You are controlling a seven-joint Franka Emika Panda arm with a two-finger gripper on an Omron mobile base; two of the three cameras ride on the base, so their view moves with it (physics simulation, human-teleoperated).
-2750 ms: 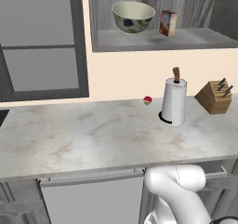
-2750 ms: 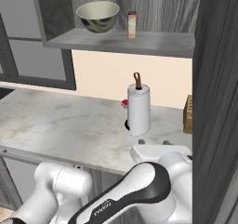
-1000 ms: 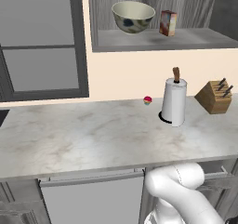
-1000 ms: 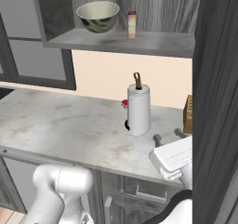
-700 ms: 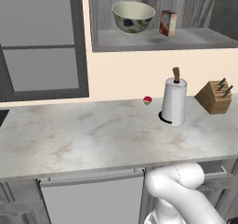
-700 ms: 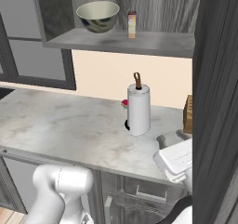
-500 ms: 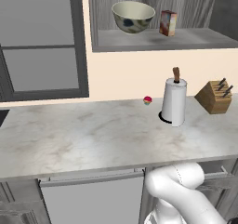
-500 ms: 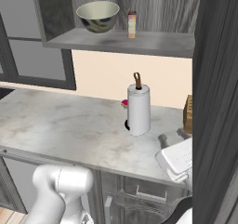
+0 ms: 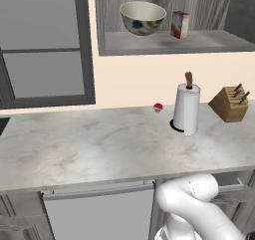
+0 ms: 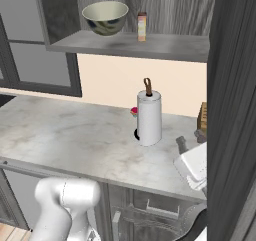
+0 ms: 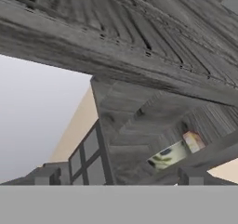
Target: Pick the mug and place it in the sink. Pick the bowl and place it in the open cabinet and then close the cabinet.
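Observation:
The cream bowl (image 9: 143, 17) with dark blue marks sits upright on the shelf of the open wall cabinet (image 9: 164, 42). It also appears from the other side as the bowl (image 10: 105, 17) on the cabinet's shelf (image 10: 130, 42). The cabinet door (image 10: 232, 85) stands open at the right, close to the camera. My gripper (image 10: 191, 139) hangs low beside the door's edge, above the counter's right end, open and empty. In the hand view my gripper (image 11: 118, 176) points up at the door's wood grain, with the bowl (image 11: 169, 155) far off. The mug and the sink are out of view.
A paper towel roll (image 9: 186, 109) stands on the marble counter (image 9: 89, 144), with a knife block (image 9: 230, 103) to its right and a small red thing (image 9: 158, 107) by the wall. A small box (image 9: 180, 25) shares the shelf with the bowl. Glass-front cabinets (image 9: 45, 45) hang at the left.
The hand has moved right from the counter's front edge to the open door's edge, then drifted slightly right. The bowl and counter things have not moved.

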